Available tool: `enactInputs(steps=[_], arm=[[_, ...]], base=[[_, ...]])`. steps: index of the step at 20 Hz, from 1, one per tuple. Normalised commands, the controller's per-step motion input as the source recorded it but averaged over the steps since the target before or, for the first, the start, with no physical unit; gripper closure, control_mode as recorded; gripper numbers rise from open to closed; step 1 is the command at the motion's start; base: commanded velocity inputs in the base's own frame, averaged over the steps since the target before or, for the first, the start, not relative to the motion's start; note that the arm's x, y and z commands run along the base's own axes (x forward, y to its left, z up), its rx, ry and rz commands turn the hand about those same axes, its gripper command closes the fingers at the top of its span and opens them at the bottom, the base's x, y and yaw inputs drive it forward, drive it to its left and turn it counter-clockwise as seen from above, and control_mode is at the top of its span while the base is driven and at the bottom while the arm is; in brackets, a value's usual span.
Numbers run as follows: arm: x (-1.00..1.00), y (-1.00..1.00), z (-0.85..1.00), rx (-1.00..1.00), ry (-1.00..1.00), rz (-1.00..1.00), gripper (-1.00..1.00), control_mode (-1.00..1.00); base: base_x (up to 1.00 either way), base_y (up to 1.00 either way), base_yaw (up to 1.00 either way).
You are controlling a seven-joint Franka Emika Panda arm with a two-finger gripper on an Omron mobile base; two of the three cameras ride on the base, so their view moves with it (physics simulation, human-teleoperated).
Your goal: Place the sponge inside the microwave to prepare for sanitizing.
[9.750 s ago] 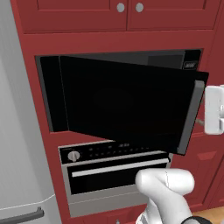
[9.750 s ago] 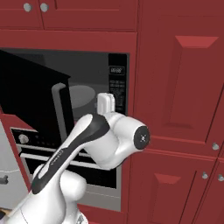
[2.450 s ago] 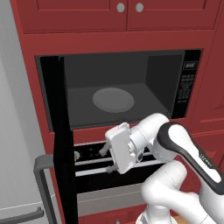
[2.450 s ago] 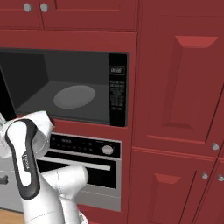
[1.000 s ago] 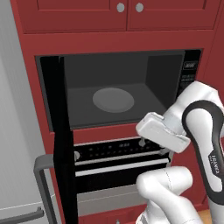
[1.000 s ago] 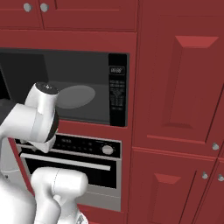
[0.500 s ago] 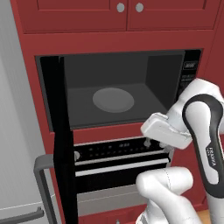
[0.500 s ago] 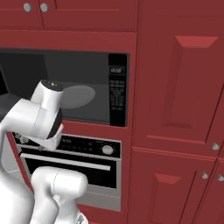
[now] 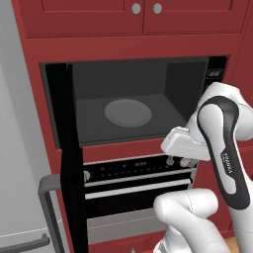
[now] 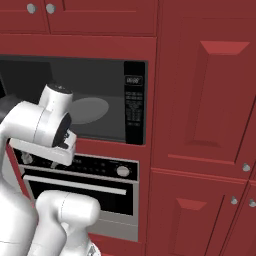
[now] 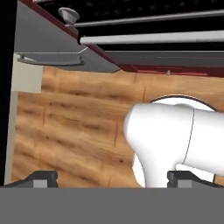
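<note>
microwave (image 9: 133,111): door now swung fully open, turntable bare
gripper (image 11: 111,180): released, empty, arm pulled back toward 4 o'clock
next: fetch sponge

The arm hid the microwave (image 9: 138,106)'s right button panel at mid-right of the left base view; the oven (image 10: 80,185)'s right end sat behind it.

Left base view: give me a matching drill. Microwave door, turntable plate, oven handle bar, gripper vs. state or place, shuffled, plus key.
1. microwave door
2. turntable plate
3. oven handle bar
4. gripper

A. lies bare on the microwave floor
B. open, nothing between the fingertips
C. swung open to the left
D. horizontal, below the knob row

Pairs: 1-C, 2-A, 3-D, 4-B
</note>
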Motion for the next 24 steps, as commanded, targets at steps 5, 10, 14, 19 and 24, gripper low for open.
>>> enactInputs(steps=[5,10,14,19,24], arm=[[0.07,-0.24,0.0,0.0,0.0,0.17,-1.0,-1.0],[0.11,-0.16,-0.05,-0.01,-0.11,0.14,-1.0,-1.0],[0.18,-0.18,-0.09,-0.06,-0.14,-0.03,-1.0,-1.0],[0.22,-0.13,-0.04,-0.01,-0.18,-0.04,-1.0,-1.0],[0.15,-0.06,0.0,0.0,-0.11,-0.04,-1.0,-1.0]], base=[[0.0,0.0,0.0],[0.0,0.0,0.0],[0.0,0.0,0.0],[0.0,0.0,0.0],[0.0,0.0,0.0]])
